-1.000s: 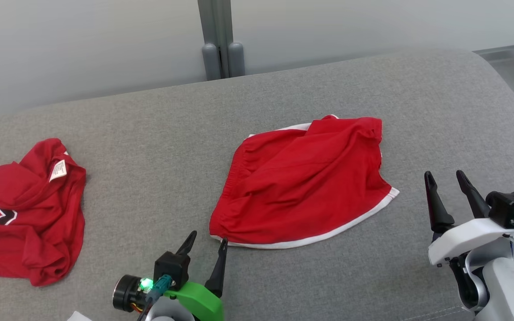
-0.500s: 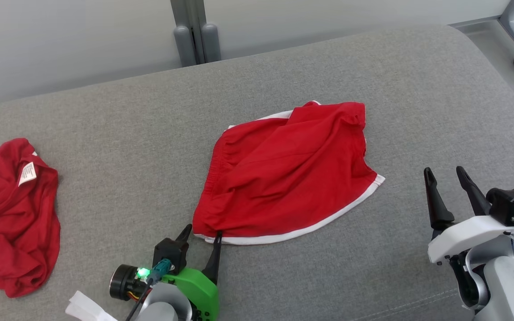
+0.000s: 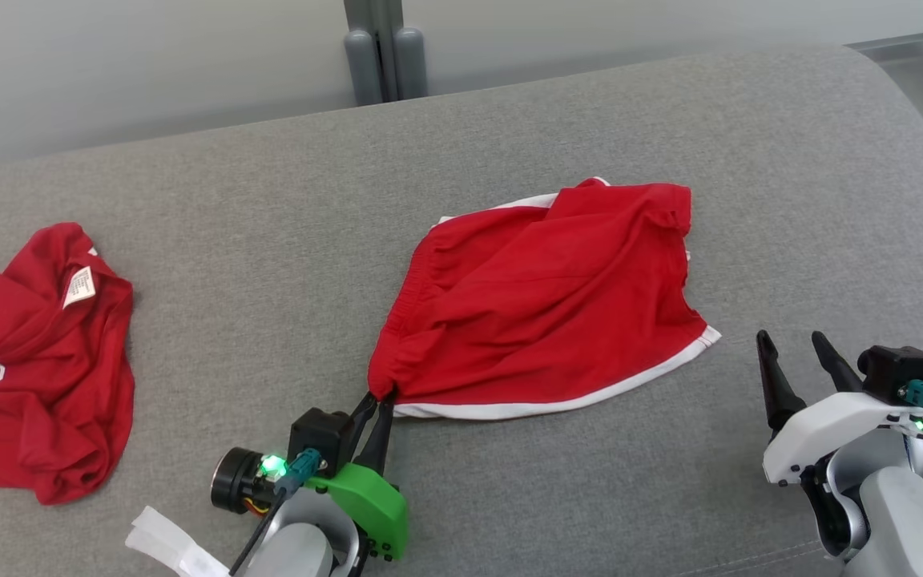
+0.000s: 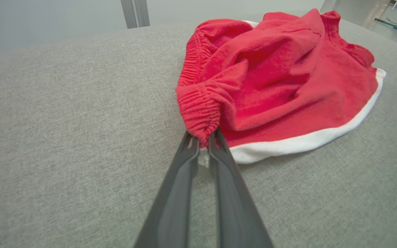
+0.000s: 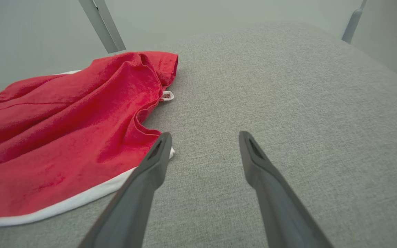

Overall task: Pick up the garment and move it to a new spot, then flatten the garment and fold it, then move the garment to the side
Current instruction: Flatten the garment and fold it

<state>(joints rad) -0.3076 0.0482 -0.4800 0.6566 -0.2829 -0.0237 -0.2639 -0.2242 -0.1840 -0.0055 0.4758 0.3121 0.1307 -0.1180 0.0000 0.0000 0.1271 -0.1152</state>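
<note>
Left gripper (image 3: 377,398) is pinched closed on the shorts (image 3: 550,304). The left wrist view shows both fingers clamped on the gathered elastic waistband corner (image 4: 200,117), with red cloth bunched right at the gripper (image 4: 203,137) tips.

The shorts sit mid-way across the grey fabric surface (image 3: 269,240), rumpled, with the white hem trim (image 3: 558,401) on the near edge. They spread up and right from the grasped corner, and the rest lies on the surface.

Right gripper (image 3: 790,340) is wide open and holding nothing, off to the right of the shorts' white-trimmed corner and not touching it. In its wrist view the gripper (image 5: 205,136) points at bare fabric, with the shorts (image 5: 64,137) just beside its left finger.

A second red garment (image 3: 29,361), white tag showing, lies crumpled at far left, well apart from the shorts.
</note>
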